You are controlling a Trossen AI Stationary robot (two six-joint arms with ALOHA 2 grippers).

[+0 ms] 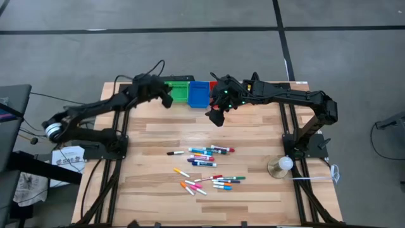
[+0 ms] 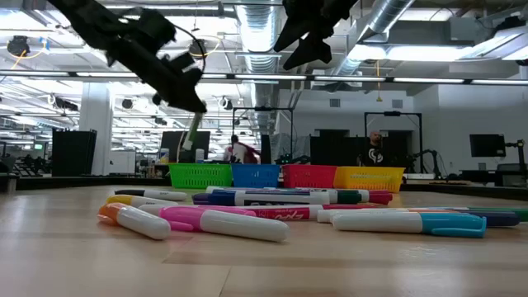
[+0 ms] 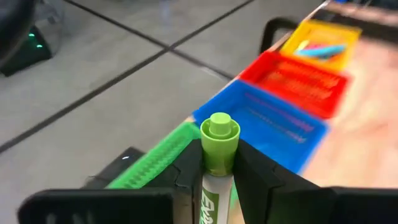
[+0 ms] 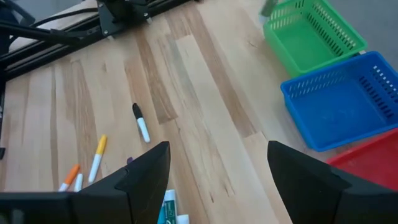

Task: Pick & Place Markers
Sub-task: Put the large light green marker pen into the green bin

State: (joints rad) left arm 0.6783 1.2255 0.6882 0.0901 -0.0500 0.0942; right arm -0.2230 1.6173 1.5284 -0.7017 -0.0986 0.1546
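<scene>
Markers [image 1: 209,168] are mostly spread in a loose bunch around the middle of the wooden surface [image 1: 253,126], pink, orange, blue, green and white ones all mixed together, with one black-capped marker [image 4: 141,122] lying a bit apart from the pile on the left arm's side.

Biggest stuff first: the surface is a light wood slab with the two dark arms coming in from either side. Along its far edge there's a row of four little bins sitting side by side: green bin [image 2: 200,175], blue bin [image 2: 256,175], red bin [image 2: 309,176], yellow bin [image 2: 369,177]. The yellow one already has a couple of markers lying in it (left wrist view shows a blue one and a yellowish one, kinda blurry though).

Left claw [image 1: 166,98] is up in the air just over the green bin's end of the row, fingers pressed in on a green marker [image 3: 219,144]. Wrist cam shows the light green cap poking up between the two dark fingers, marker hanging roughly upright and slightly tilted in the low view.

Right claw [image 1: 216,113] hovers above the surface just in front of the blue and red bins, fingers spread wide with nothing between them.

Smallest bit: a round lamp-looking thing [image 1: 283,164] sits near the right arm's base.
</scene>
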